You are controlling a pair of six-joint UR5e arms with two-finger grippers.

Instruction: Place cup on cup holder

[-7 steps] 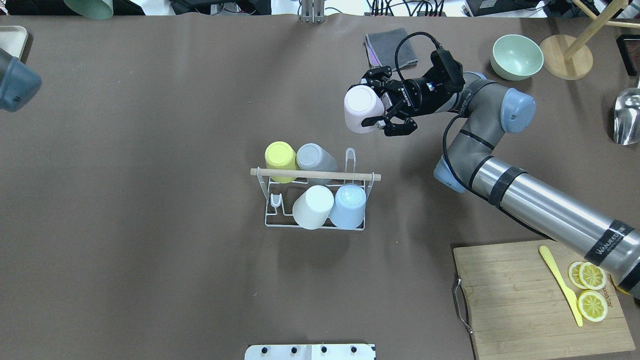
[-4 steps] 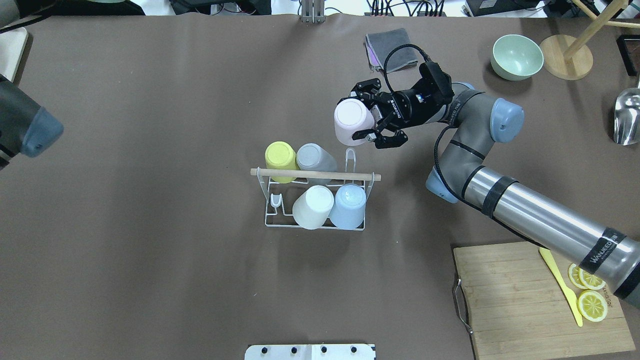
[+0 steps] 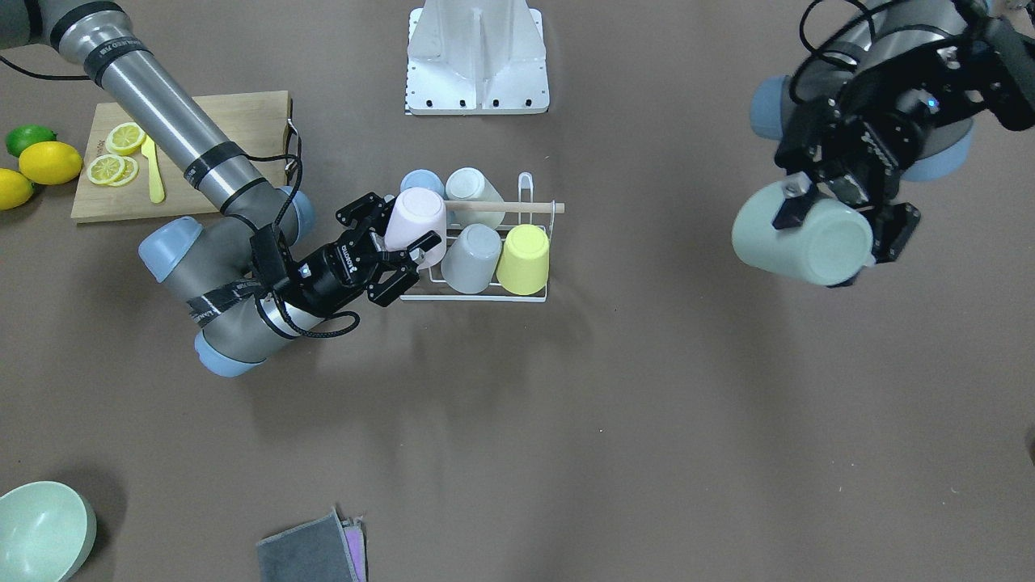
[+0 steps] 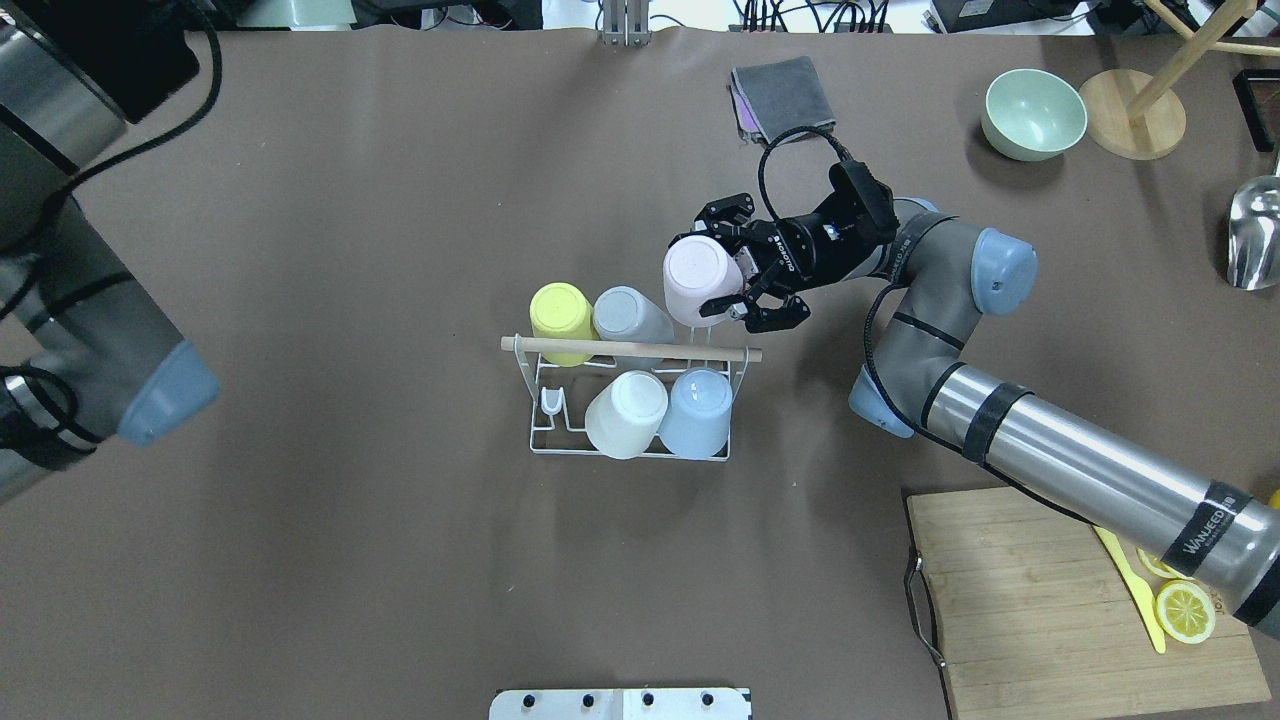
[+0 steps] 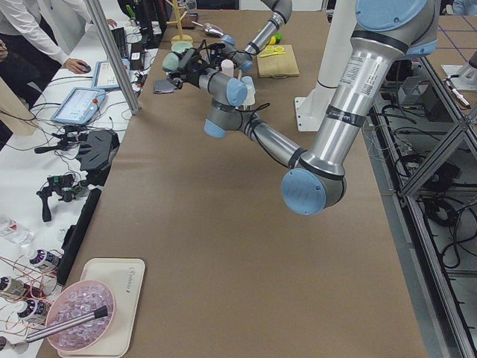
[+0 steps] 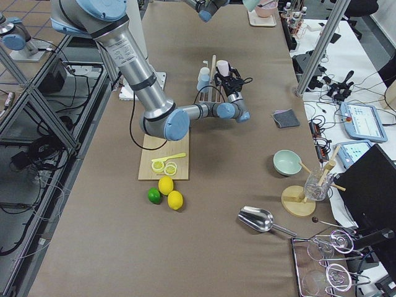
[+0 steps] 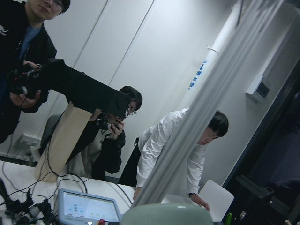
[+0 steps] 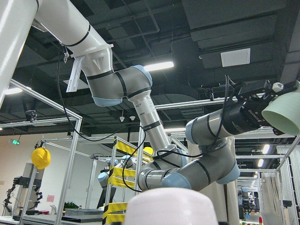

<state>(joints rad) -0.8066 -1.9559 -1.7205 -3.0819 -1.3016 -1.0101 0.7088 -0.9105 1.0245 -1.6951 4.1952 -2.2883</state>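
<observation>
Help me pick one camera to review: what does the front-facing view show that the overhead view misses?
Only front-facing: the left claw gripping a green cup, and a lime near the cutting board. Only overhead: a wooden stand and a metal scoop. Both: the right claw holding the pink cup at the rack, plus the green bowl and gray cloth.

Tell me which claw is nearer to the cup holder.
Right. The right claw holds a pink cup at the cup holder's far corner, beside the grey cup. The left claw, gripping a green cup, is well off to the holder's side, apart from it.
</observation>
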